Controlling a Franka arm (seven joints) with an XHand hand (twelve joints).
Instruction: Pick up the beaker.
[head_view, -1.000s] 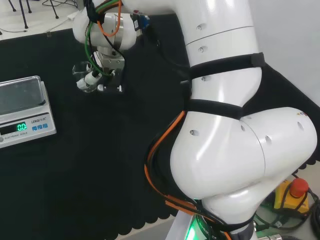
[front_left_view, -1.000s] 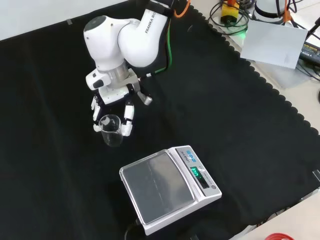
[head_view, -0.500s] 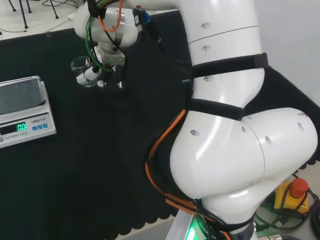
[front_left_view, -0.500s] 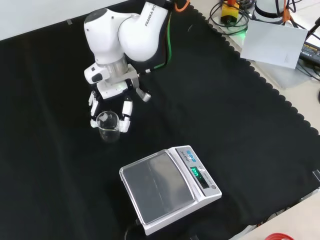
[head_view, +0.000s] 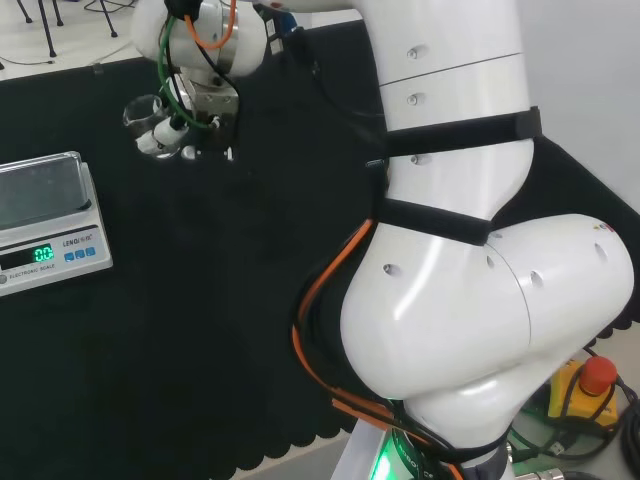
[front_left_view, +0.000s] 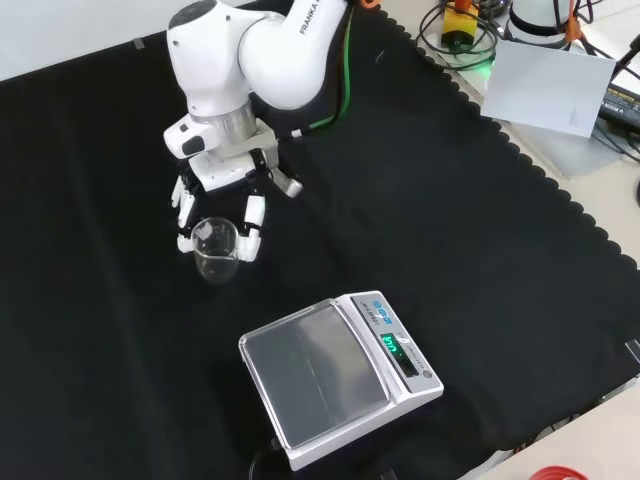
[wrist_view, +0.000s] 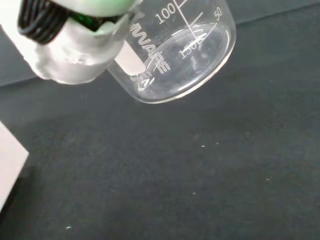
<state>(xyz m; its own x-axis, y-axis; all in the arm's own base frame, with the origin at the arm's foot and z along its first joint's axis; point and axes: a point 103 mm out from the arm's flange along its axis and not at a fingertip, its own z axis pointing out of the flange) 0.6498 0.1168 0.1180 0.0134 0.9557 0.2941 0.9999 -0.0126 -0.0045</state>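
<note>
A clear glass beaker (front_left_view: 216, 250) with printed marks hangs above the black cloth, clasped in the hand (front_left_view: 232, 196). White-tipped fingers (front_left_view: 250, 228) curl round its sides in the front view. In the head view the beaker (head_view: 146, 122) sits at the upper left, tilted a little, with the hand (head_view: 200, 112) beside it. Close up in the wrist view, the beaker (wrist_view: 180, 55) floats over the cloth with its base clear of it, and a blurred white part of the hand (wrist_view: 75, 50) lies against its wall. The beaker looks empty.
A white digital scale (front_left_view: 335, 375) with a lit display stands on the cloth nearer the camera in the front view; the same scale (head_view: 45, 220) sits at the left edge in the head view. The arm's big white links (head_view: 450, 250) take up the head view's right.
The hand has risen with the beaker in it, moving up and left in the head view and slightly up in the front view. The scale has not moved.
</note>
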